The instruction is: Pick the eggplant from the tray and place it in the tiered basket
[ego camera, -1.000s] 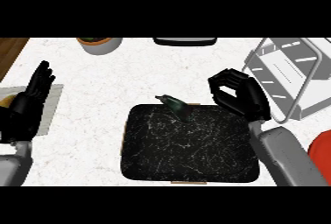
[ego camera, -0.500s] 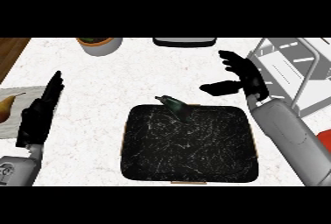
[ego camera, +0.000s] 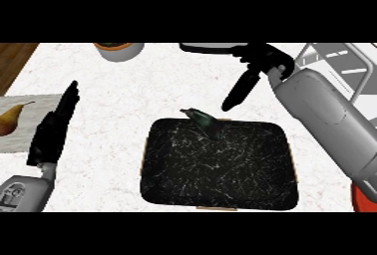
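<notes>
A dark eggplant [ego camera: 208, 122] with a greenish stem lies at the far edge of the black marbled tray [ego camera: 221, 169] in the middle of the counter. My right hand [ego camera: 254, 69] hovers beyond and to the right of it, open, fingers pointing left and thumb pointing down-left toward the tray's far edge, apart from the eggplant. The white wire tiered basket [ego camera: 346, 69] stands at the far right, partly hidden by my right forearm. My left hand [ego camera: 55, 124] rests open at the left, fingers straight and pointing away.
A pear [ego camera: 9, 119] lies on a grey cutting board [ego camera: 22, 134] at the left edge. A light grey pot with an orange-brown rim [ego camera: 117, 49] and a dark-rimmed dish [ego camera: 210, 47] sit at the far edge. A red object [ego camera: 366, 199] shows at the lower right.
My right hand has gone from curled near the tray's far right corner to open, moving farther away and left over the counter. The left hand has turned edge-on and shifted slightly.
</notes>
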